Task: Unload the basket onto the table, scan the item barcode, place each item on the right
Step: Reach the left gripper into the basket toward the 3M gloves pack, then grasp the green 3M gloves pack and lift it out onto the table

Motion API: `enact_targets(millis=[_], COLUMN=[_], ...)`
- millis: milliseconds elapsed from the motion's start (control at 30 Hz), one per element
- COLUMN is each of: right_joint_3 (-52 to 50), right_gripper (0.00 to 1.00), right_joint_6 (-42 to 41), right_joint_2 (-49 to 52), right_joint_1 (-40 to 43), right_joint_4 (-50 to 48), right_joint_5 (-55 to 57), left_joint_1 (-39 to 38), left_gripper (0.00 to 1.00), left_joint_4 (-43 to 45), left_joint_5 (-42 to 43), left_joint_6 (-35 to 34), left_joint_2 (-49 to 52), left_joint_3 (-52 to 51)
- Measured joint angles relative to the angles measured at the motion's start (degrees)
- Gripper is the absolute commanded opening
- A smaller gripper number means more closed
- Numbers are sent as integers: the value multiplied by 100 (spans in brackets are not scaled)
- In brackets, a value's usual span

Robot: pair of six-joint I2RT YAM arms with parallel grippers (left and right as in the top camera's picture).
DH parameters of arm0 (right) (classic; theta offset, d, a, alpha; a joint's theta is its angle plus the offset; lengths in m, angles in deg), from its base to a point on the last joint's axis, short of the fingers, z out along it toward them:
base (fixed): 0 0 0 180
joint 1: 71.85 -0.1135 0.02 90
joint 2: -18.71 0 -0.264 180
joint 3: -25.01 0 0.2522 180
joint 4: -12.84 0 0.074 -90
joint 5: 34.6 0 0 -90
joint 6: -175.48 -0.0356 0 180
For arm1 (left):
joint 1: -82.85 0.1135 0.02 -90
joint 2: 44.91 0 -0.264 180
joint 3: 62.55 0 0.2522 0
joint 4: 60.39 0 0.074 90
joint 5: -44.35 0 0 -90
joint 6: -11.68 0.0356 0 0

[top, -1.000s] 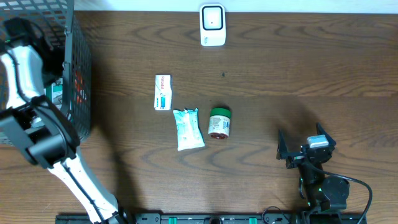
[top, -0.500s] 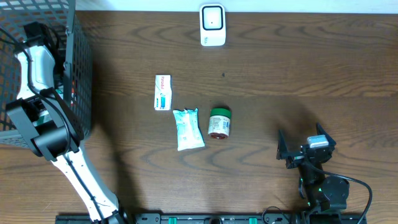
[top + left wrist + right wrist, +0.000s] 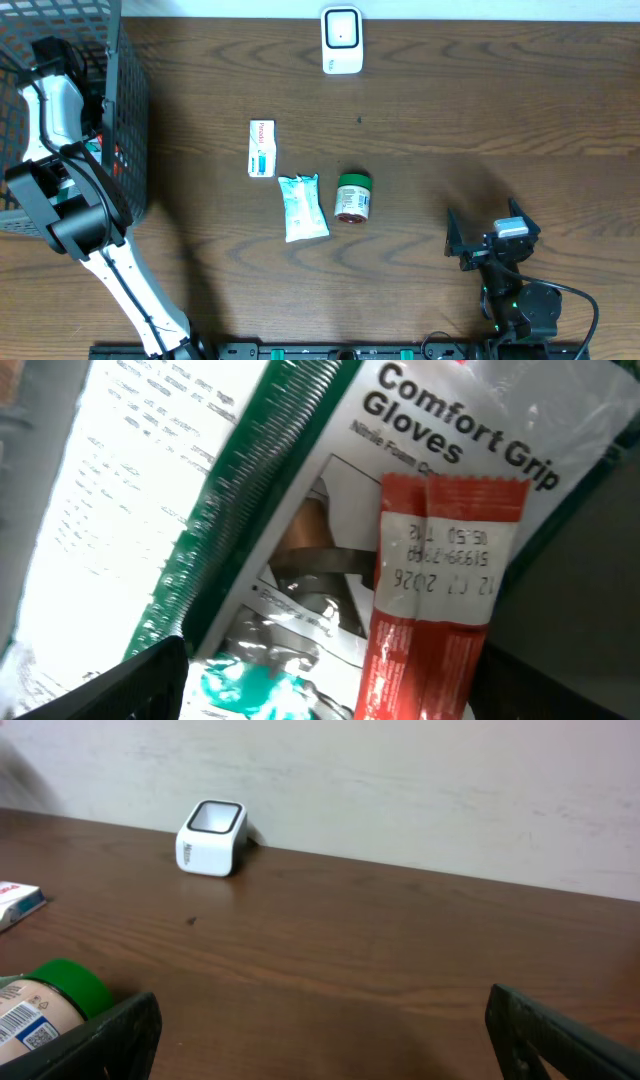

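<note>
Three items on dark wood table (image 3: 450, 120): box (image 3: 261, 148), packet (image 3: 302, 207), jar (image 3: 352, 196) | scanner (image 3: 341, 40) at far edge, pale wall (image 3: 400, 780) behind | right gripper (image 3: 488, 232) spread | left gripper (image 3: 55, 52) in basket (image 3: 130, 120), jaws unclear

A dark brown wooden table (image 3: 500, 120) with a strong grain fills the overhead view. A grey plastic basket (image 3: 132, 110) stands at its left end, its mesh wall upright. A small dark speck (image 3: 359, 121) marks the wood in the far half. A pale, faintly mottled wall (image 3: 400, 780) rises behind the table's far edge.
</note>
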Motion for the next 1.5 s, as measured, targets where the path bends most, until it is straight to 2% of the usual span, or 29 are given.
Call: enact_targets(millis=[600, 667, 733, 900, 967, 1000, 1067, 1267, 1500], right_joint_3=[0, 0, 2, 2, 2, 0, 2, 0, 0], right_gripper=[99, 99, 99, 99, 99, 99, 99, 99, 99], right_joint_6=[0, 0, 0, 0, 0, 0, 0, 0, 0], right_joint_2=[0, 0, 0, 0, 0, 0, 0, 0, 0], right_joint_1=[0, 0, 0, 0, 0, 0, 0, 0, 0], right_joint_4=[0, 0, 0, 0, 0, 0, 0, 0, 0], right_joint_5=[0, 0, 0, 0, 0, 0, 0, 0, 0], left_joint_1=[70, 101, 116, 118, 122, 125, 133, 186, 404], left_gripper=[89, 80, 66, 63, 54, 43, 7, 7, 7], left_joint_4=[525, 535, 533, 592, 748, 820, 1014, 929, 136], left_joint_5=[-715, -741, -739, -723, -721, -721, -726, -704, 457], left_joint_6=[85, 87, 94, 92, 92, 85, 127, 192, -181], left_joint_2=[-278, -302, -306, -330, -396, -424, -479, -509, -831], left_joint_3=[-658, -704, -726, -855, -1012, -1082, -1268, -1322, -1154])
